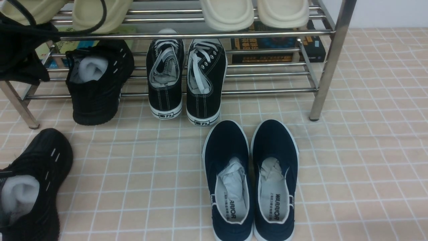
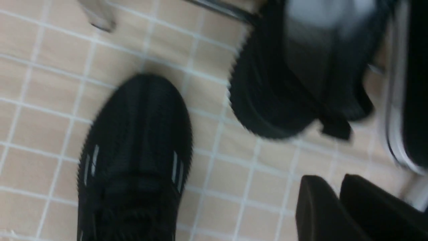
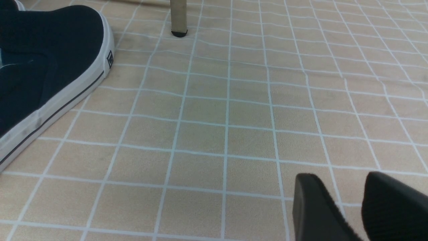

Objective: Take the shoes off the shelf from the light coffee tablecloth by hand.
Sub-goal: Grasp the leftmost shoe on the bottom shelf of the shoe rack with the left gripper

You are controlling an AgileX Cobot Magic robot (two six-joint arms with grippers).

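Observation:
One of the all-black knit shoes rests on the lower bars of the chrome shelf, its heel tipped down toward the light coffee tablecloth. The other shoe lies on the cloth at the front left, off the shelf. My left arm hangs dark at the upper left. In its wrist view the left gripper hovers above the cloth between the two shoes, jaws slightly apart and empty. My right gripper stands partly open over bare cloth, holding nothing.
Black canvas lace-ups sit on the lower tier beside the knit shoe. Navy slip-ons stand on the cloth in front. Cream slippers fill the top tier, with books behind. A shelf leg stands ahead of the right gripper.

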